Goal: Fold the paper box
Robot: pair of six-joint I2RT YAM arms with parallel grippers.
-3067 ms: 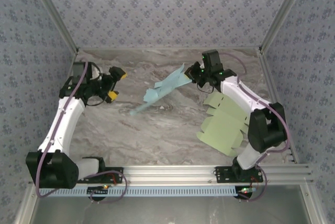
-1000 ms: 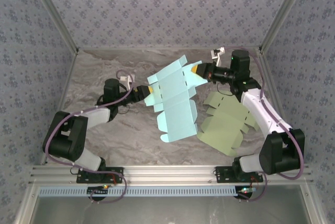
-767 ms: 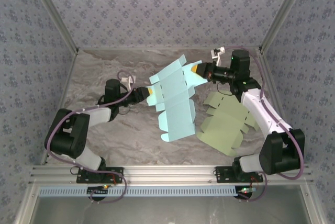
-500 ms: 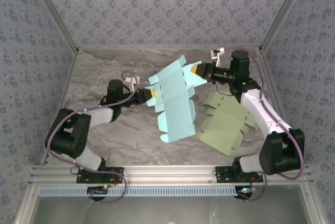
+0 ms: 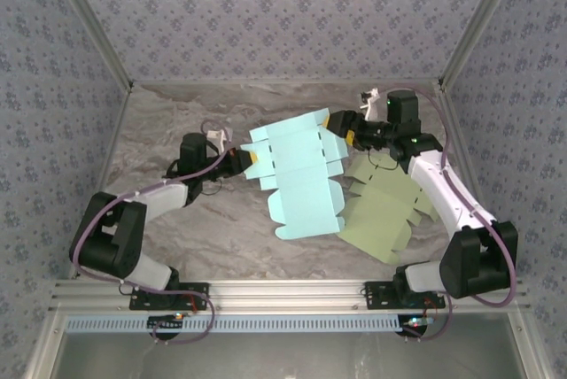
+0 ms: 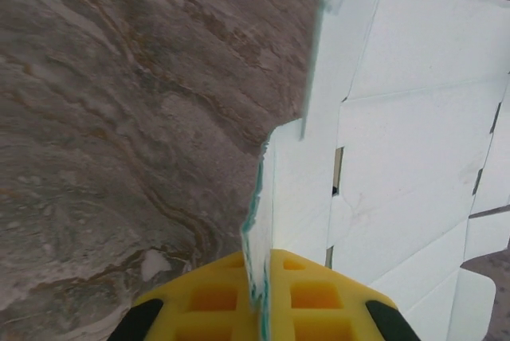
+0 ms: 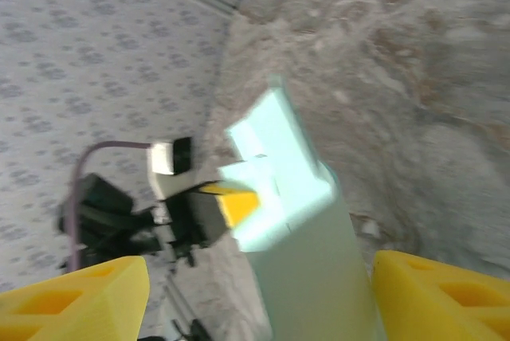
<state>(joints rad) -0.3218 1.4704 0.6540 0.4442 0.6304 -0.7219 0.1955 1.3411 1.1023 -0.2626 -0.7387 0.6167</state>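
The paper box [image 5: 301, 180] is a light blue flat die-cut sheet spread over the middle of the table. My left gripper [image 5: 251, 159] is shut on its left edge; in the left wrist view the yellow fingers [image 6: 319, 301] pinch the thin edge of the paper box [image 6: 398, 118]. My right gripper [image 5: 341, 127] is at the sheet's upper right corner, jaws wide open. The right wrist view shows the paper box [image 7: 287, 197] running between the spread fingers of the right gripper [image 7: 259, 297] without touching them, and the left gripper's yellow tip [image 7: 235, 204] beyond.
A second flat sheet, pale green [image 5: 385, 215], lies on the table to the right, partly under the blue one's right side. The marble tabletop [image 5: 177, 237] is walled by patterned panels, with a metal rail along the near edge.
My left gripper closed on the sheet's left edge. My right gripper opened and let go of the upper right corner, and the sheet dropped flatter and shifted slightly right.
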